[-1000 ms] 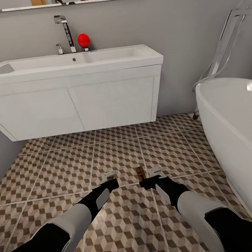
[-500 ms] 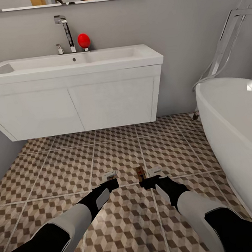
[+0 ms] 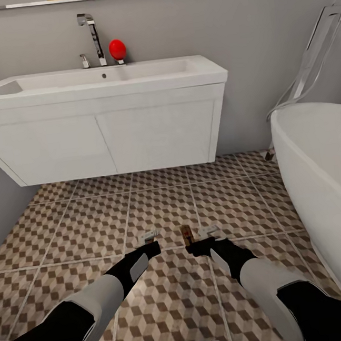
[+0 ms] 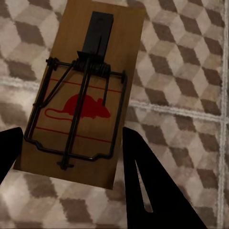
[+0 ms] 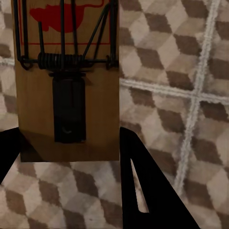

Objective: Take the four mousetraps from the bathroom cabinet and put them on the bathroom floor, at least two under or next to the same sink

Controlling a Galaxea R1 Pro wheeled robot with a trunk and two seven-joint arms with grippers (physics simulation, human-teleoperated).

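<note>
Both grippers clamp a flat brown wooden mousetrap (image 4: 81, 95) each; I'd lower them flat onto the cube-patterned tile floor (image 3: 81, 223) nearer the white wall-hung sink (image 3: 101, 122).

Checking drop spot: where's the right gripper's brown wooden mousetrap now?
The brown wooden mousetrap sits between the right gripper fingers in the head view, above the cube-patterned floor tiles, before the white wall-hung sink.

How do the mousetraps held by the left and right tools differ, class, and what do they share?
The left tool's mousetrap shows its whole red mouse print; the right tool's mousetrap has its print cut off by the frame. The left one's black tab points away from the tool; the right one's points toward it. Both are brown boards with dark wire springs, held over the patterned floor.
</note>
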